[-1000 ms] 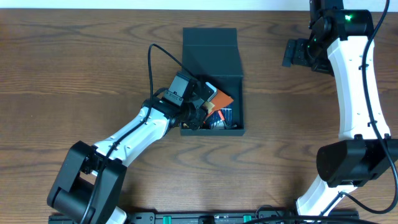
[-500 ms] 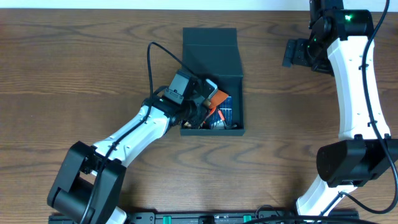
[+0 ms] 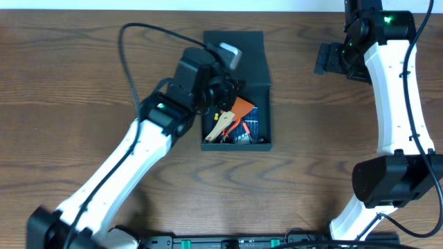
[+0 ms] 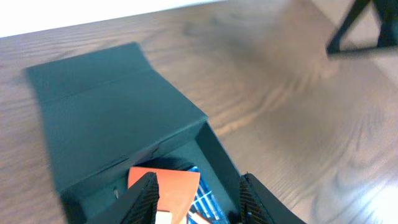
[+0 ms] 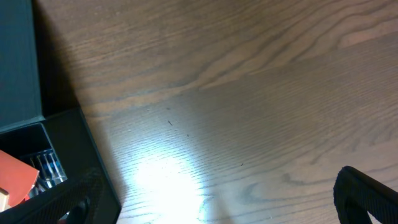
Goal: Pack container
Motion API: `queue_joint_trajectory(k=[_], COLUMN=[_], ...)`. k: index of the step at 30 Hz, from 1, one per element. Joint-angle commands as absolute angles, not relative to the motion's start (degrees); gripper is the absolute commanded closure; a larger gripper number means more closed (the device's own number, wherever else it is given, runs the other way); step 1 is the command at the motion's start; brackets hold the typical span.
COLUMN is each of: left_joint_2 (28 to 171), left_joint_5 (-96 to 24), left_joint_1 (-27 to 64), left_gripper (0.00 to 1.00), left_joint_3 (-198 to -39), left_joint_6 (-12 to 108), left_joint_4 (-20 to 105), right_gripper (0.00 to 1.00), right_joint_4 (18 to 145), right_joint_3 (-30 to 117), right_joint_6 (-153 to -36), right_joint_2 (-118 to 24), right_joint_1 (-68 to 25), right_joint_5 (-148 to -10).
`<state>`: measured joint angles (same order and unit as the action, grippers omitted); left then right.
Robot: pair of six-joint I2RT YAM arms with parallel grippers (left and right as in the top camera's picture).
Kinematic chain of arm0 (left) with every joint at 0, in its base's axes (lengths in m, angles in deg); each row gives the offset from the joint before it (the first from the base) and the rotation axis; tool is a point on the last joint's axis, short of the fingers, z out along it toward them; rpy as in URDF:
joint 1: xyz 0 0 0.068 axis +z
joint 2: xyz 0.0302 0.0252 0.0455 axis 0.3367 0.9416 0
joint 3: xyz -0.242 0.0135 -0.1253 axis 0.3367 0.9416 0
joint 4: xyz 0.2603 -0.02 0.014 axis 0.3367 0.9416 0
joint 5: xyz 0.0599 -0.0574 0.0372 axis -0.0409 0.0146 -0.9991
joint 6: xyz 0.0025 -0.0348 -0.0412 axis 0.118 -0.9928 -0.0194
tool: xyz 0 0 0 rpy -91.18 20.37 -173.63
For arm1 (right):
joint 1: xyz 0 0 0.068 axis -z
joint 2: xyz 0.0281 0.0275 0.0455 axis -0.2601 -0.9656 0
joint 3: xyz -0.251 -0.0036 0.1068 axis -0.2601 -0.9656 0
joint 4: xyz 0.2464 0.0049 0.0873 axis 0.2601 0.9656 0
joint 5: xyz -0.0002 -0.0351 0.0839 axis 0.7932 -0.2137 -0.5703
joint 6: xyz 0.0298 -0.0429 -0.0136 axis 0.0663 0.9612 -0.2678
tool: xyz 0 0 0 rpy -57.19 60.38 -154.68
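On the table (image 3: 69,69), the plain dark container (image 3: 250,66) stands open.

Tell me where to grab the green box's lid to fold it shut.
Take the lid by its free far edge, coming from the far side of the table with fingers above and below it. It lies folded back, hinged along the rear wall of the box, so that edge probably gives the most swing.
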<state>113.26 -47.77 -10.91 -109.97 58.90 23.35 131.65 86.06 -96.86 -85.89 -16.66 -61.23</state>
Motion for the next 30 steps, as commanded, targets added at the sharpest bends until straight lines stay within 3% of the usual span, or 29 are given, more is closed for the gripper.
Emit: queue_joint_trajectory(k=[1,10,19,21,23,25,30], left_joint_2=[110.42,105.74,105.78,105.81,105.81,105.81,105.81], left_joint_5=[-57.04,-72.84,-73.48,-73.48,-73.48,-73.48,-73.45], left_joint_1=[-10.87,-7.33,0.00,1.98,4.00,6.03,9.55], left_gripper=[0.59,0.60,0.52,0.51,0.51,0.51,0.52], left_joint_3=[-110.56,-110.63,-110.71,-110.71,-110.71,-110.71,-110.65], left_joint_6=[46.77,34.12,32.39,32.52,34.03,34.25,37.88], left_joint_4=[26.25,43.19,51.37,52.29,53.20,54.58,56.92], right_gripper=[0.01,0.01,0.02,0.16,0.48,0.66,0.69], right_joint_4=[131.74,128.09,124.37,123.30,122.60,121.40,118.45], right_joint_3=[87.07,87.07,87.07,87.07,87.07,86.96,85.01], right_joint_6=[-97.67,-97.67,-97.45,-97.42,-97.42,-97.42,-96.18], right_joint_2=[-85.50,-85.50,-85.54,-85.54,-85.54,-85.54,-85.54], right_joint_1=[-16.60,-16.62,-16.62,-16.64,-16.64,-16.64,-16.68], right_joint_5=[-60.69,-65.93,-70.37,-70.30,-70.33,-69.91,-69.54])
